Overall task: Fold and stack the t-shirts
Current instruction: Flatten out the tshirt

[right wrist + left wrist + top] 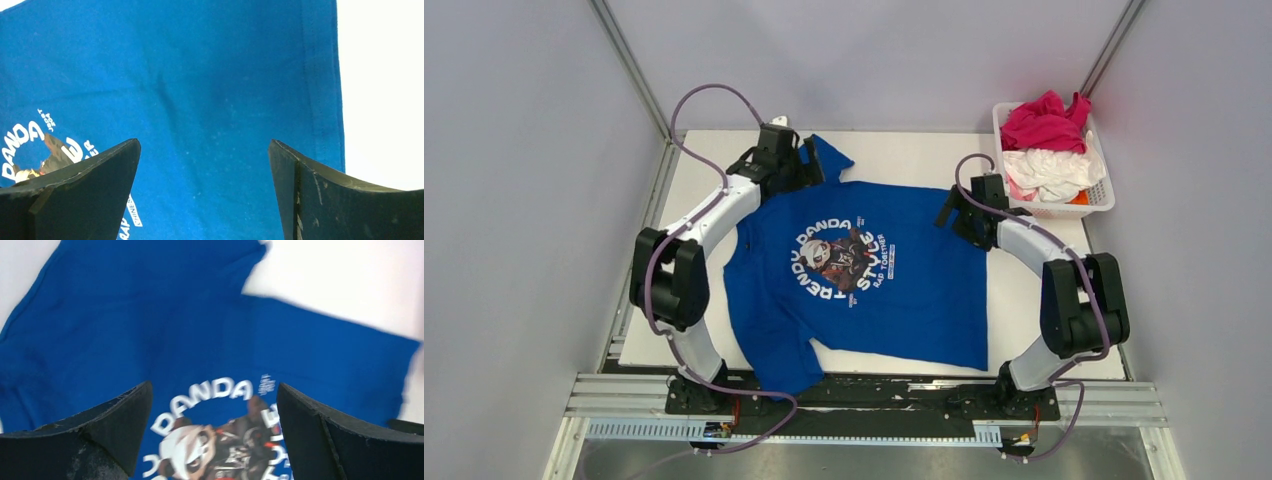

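Nearest the lens in each wrist view are that arm's own black fingers, and both pairs are spread wide.

The left gripper (214,390) has nothing between its fingers. Blue cloth and the white word "PANDA" show through the gap. The right gripper (205,145) is equally wide apart and also holds nothing. Under it I see plain blue cloth, with the stitched hem running along the right of the view and white table beyond.

- **Blue t-shirt** (904,290): It lies spread flat on the table (1044,330), print side up.
  - Its long axis runs left to right across the table, with the shoulders toward the left arm and the hem toward the right arm.
  - One sleeve points to the far edge and the other reaches to the near edge by the left arm's base.
  - The round print sits tilted, not square to my view.
- **Grippers from above**: The left gripper (799,160) is over the far sleeve and shoulder. The right gripper (954,210) is over the far corner at the hem end.
- **Count**: There are three shirts, one of each colour.
  - The pink t-shirt (1044,122) and the white t-shirt (1049,170) are both crumpled in the one white basket (1107,190) at the far right corner, pink behind white.
  - There are two arms and one basket.
  - A speck of orange shows low in the basket, and I cannot tell what it is.
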Tool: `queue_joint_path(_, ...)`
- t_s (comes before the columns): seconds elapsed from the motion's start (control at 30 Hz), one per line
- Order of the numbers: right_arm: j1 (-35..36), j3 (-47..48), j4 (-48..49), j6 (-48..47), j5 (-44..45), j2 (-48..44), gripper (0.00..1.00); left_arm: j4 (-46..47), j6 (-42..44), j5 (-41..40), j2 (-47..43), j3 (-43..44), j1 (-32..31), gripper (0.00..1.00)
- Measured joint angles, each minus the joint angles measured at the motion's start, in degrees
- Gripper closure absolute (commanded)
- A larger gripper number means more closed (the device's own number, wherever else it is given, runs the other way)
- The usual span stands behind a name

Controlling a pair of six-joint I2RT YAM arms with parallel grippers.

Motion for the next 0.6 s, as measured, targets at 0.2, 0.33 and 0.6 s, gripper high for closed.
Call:
queue_joint_path(0.2, -1.2, 1.9, -0.3, -0.7, -0.1, 3.8, 0.0, -3.0, -0.1, -1.9, 6.2, -5.0, 3.8, 0.0)
queue_joint_path(0.33, -1.2, 4.3, -0.5, -1.2, -0.2, 7.6, 0.0, -2.8, -2.0, -0.3, 11.5, -5.3, 8.3, 0.0)
queue_joint_path(0.6, -1.6, 10.6, -0.7, -2.3, -0.4, 14.1, 0.0, -0.8, -5.3, 2.6, 16.4, -0.9, 12.8, 0.0)
